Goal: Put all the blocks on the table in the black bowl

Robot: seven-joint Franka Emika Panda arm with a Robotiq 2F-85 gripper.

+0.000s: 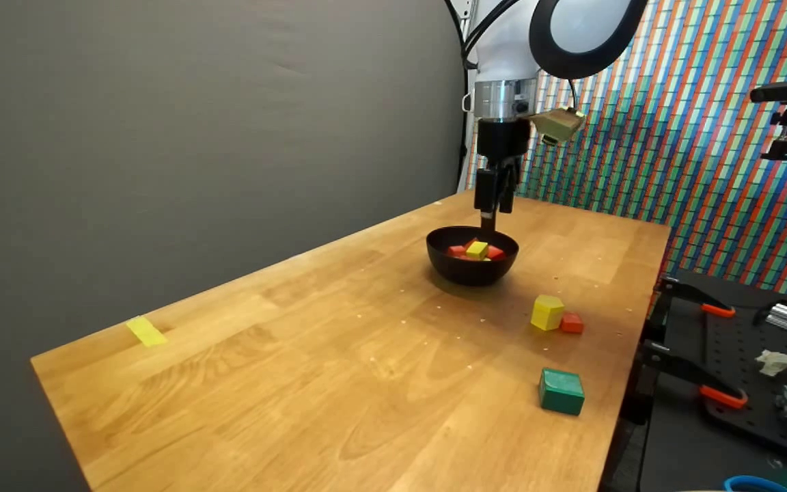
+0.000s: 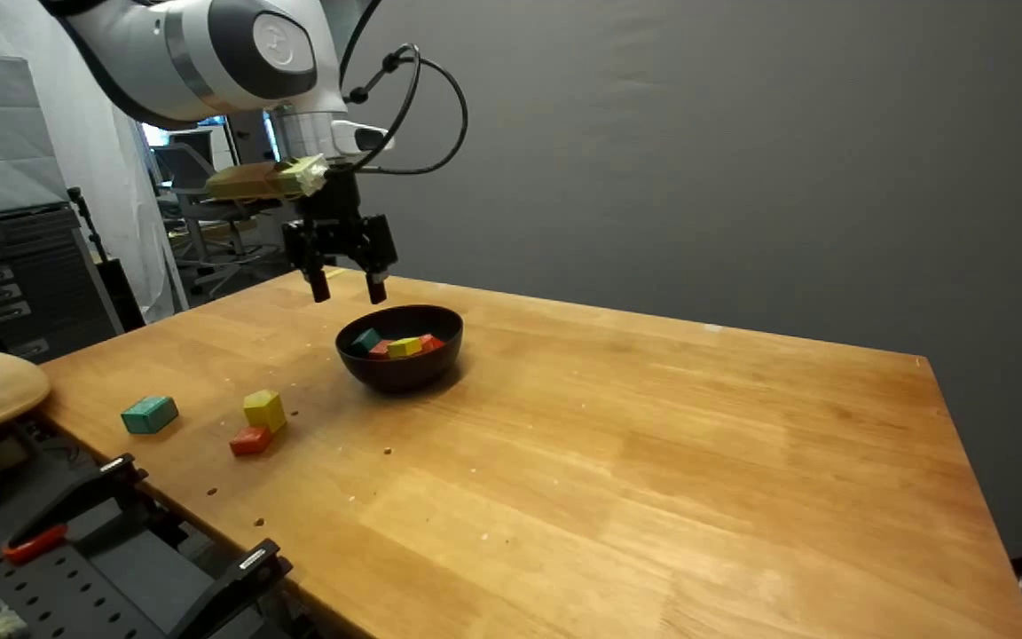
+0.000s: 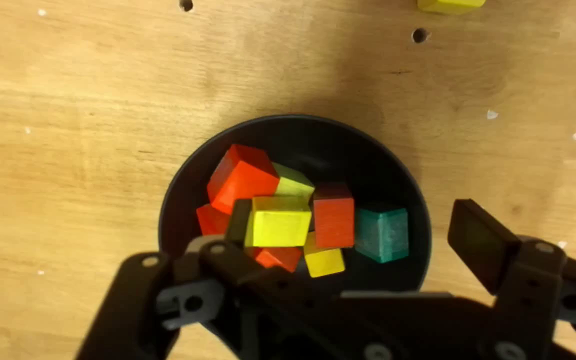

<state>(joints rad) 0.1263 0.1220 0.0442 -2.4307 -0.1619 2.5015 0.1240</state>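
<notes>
The bowl (image 1: 472, 272) stands on the table (image 1: 284, 396), its walls penning in a loose heap of blocks (image 3: 282, 228). By its rim, higher up, hangs the gripper (image 2: 349, 291), jaws spread wide with nothing between them, a stance that suits reaching for another block. Outside lie a yellow block (image 1: 547, 313) and a red block (image 1: 572, 323), set so close that a grasp probably wants their free sides. A green block (image 1: 561, 391) sits apart near the table's edge; the roomier way lies inward.
</notes>
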